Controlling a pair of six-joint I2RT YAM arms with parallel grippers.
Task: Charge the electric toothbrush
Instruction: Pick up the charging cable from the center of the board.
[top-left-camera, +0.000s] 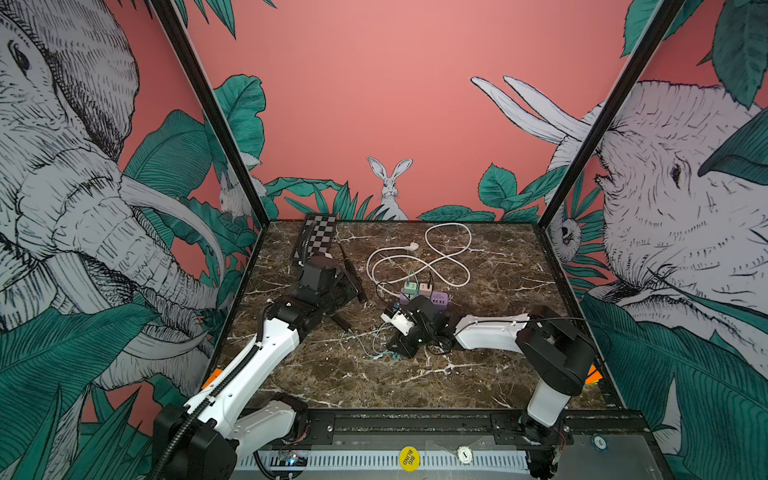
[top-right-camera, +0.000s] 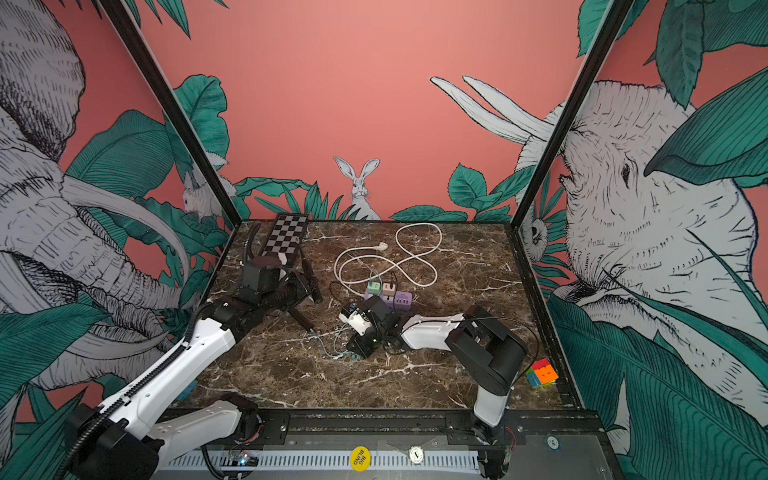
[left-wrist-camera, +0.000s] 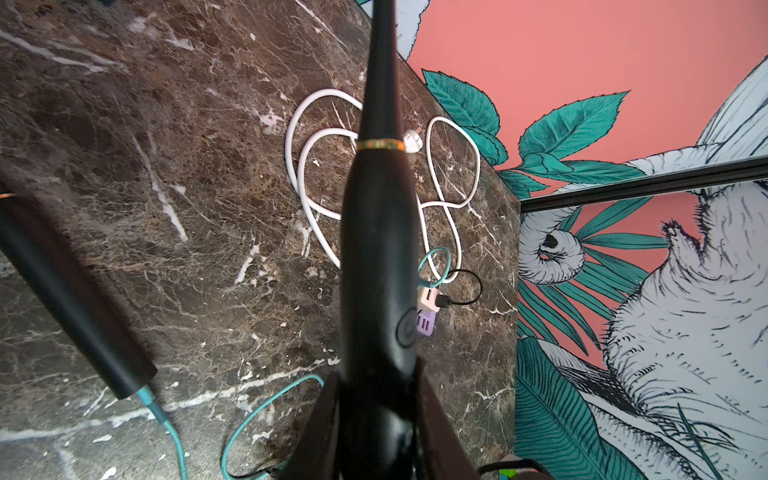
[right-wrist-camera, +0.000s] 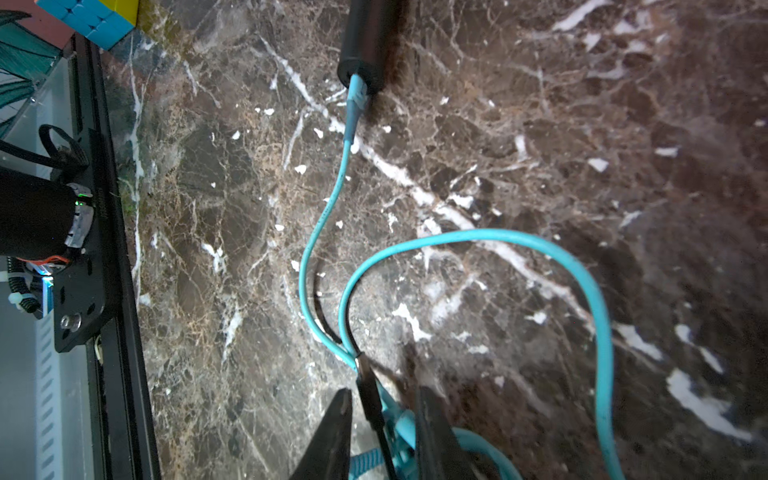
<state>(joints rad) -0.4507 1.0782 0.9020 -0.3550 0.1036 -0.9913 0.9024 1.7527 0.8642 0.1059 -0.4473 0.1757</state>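
Electric toothbrush (left-wrist-camera: 380, 249) tight in left hand (left-wrist-camera: 374, 378); teal cable (right-wrist-camera: 324, 216) between fingers (right-wrist-camera: 336, 436) of right hand (right-wrist-camera: 384, 395), grip uncertain

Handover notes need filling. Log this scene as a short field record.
left claw: shut on a black toothbrush
second toothbrush: lying on the marble table, teal cable plugged into its base
right claw: low over the table, teal cable and a black cable between its jaws; grip unclear
power strip: purple, with a green adapter and a pink adapter on it
other: cube by the table's right edge; chessboard at the far left
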